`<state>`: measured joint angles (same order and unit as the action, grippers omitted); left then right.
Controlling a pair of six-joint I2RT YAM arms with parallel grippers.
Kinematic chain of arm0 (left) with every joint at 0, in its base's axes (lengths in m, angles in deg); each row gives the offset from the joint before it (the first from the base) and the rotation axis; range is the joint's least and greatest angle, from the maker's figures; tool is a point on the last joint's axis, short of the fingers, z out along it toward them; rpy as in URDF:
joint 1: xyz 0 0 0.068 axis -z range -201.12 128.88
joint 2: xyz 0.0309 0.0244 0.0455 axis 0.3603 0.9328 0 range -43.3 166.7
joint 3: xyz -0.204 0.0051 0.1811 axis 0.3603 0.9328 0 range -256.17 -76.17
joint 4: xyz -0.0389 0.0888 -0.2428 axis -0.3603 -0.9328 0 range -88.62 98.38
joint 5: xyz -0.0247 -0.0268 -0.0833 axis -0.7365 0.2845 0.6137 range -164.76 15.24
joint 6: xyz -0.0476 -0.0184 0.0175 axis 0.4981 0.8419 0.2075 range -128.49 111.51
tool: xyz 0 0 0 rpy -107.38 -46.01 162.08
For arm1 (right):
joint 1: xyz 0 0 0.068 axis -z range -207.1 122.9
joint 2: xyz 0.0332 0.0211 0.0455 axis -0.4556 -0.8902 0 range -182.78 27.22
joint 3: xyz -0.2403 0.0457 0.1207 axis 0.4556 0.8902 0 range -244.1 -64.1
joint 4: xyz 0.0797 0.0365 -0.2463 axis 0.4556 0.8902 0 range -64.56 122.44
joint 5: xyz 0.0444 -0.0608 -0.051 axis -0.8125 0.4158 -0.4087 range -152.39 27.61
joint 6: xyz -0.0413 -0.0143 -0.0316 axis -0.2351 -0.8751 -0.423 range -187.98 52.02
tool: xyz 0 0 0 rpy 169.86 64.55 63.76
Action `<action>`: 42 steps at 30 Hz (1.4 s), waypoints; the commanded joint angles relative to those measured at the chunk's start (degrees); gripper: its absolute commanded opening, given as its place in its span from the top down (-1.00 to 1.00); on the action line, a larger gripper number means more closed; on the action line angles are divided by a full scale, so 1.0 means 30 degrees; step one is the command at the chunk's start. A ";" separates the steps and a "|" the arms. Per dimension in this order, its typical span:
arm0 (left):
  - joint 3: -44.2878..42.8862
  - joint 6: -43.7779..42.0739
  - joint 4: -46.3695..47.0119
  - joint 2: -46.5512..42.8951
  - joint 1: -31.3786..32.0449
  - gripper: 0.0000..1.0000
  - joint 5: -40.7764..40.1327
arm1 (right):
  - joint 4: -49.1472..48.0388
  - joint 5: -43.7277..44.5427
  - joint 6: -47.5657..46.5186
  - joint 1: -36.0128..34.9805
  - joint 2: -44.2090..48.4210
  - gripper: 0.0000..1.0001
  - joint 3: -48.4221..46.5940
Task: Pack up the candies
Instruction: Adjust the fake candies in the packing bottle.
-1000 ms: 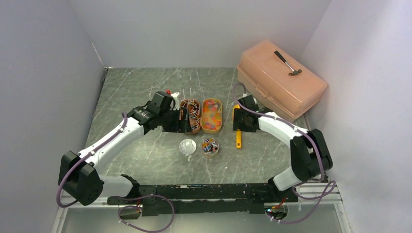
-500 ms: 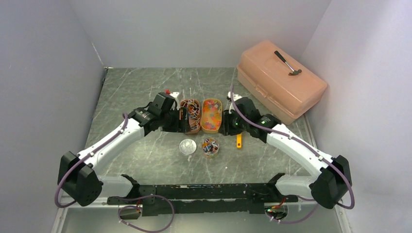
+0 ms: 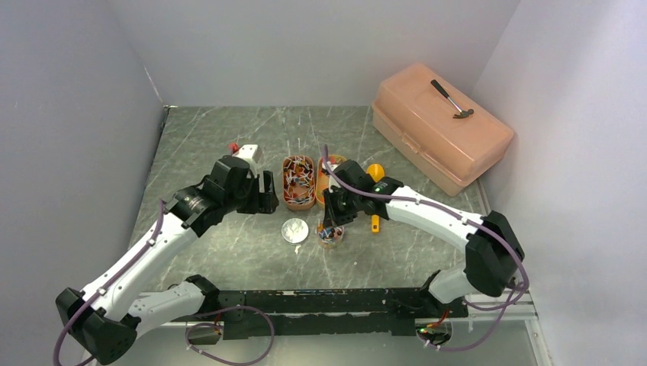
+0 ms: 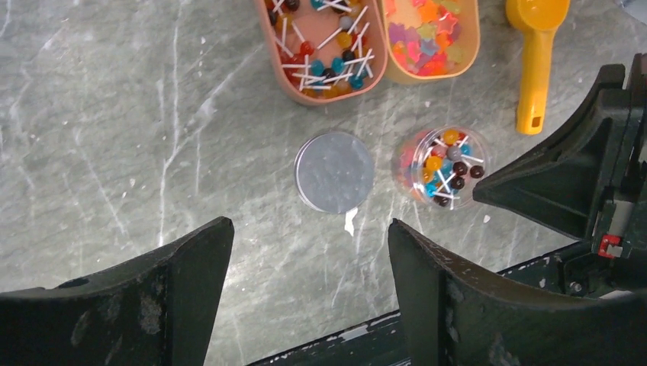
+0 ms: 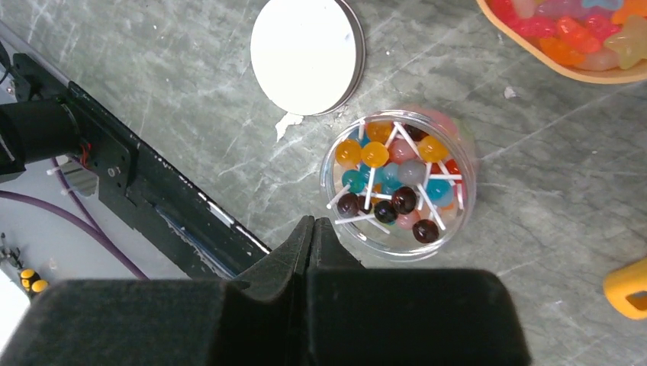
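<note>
Where the overhead camera looks down on the grey marbled surface (image 3: 229, 137), the candies (image 3: 299, 180) sit in three places: ball sweets on white sticks in a brown tray (image 3: 288, 200), gummies in an orange tray (image 3: 333, 162) touching its right side, and a mixed lot in a clear cup (image 3: 329, 233) nearer the arms. A round lid (image 3: 294, 230) lies flat just left of the cup. The left end effector (image 3: 265, 194) hangs beside the brown tray's left wall, and the right end effector (image 3: 333, 210) sits over the near rim of the cup. An orange scoop (image 3: 375, 172) lies to the right, and a hammer (image 3: 452, 99) rests on a peach toolbox (image 3: 441, 133) at the far right.

From the left wrist, the left end effector (image 4: 309, 229) stands wide apart with only bare surface between its fingers (image 4: 191, 282); the lid, cup, both trays and scoop lie beyond.

From the right wrist, the right end effector (image 5: 309, 229) is pressed fully together, gripping nothing, its tip just at the near rim of the cup.
</note>
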<state>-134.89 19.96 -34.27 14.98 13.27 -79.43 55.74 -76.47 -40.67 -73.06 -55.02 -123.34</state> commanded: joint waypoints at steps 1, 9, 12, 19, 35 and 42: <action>0.0381 -0.0227 -0.0902 -0.1007 0.0056 -0.60 -0.1022 | -0.1075 -0.0146 0.0802 -0.0501 -0.0708 1.00 -0.1005; 0.0984 0.0107 -0.1028 -0.1725 0.0079 -0.64 -0.1047 | -0.1295 0.0385 0.1378 -0.0883 -0.2278 1.00 -0.1254; 0.1135 0.0264 -0.1049 -0.1866 0.0079 -0.64 -0.0979 | -0.1357 0.0520 0.1423 -0.1012 -0.2480 1.00 -0.0965; 0.1292 0.0489 -0.0989 -0.2094 0.0079 -0.65 -0.0913 | -0.1518 0.0674 0.1517 -0.1227 -0.2234 1.00 0.0075; 0.1066 0.0713 -0.0748 -0.1603 0.0075 -0.65 -0.0600 | -0.1463 0.1766 0.1864 -0.1254 -0.0940 1.00 0.2169; 0.1112 0.0771 -0.0665 -0.1560 0.0079 -0.64 -0.0626 | -0.1743 0.2121 0.2247 -0.1239 -0.0145 1.00 0.2786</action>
<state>-130.87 21.23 -37.57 10.32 13.27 -81.61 49.62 -73.09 -34.70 -76.71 -57.69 -116.89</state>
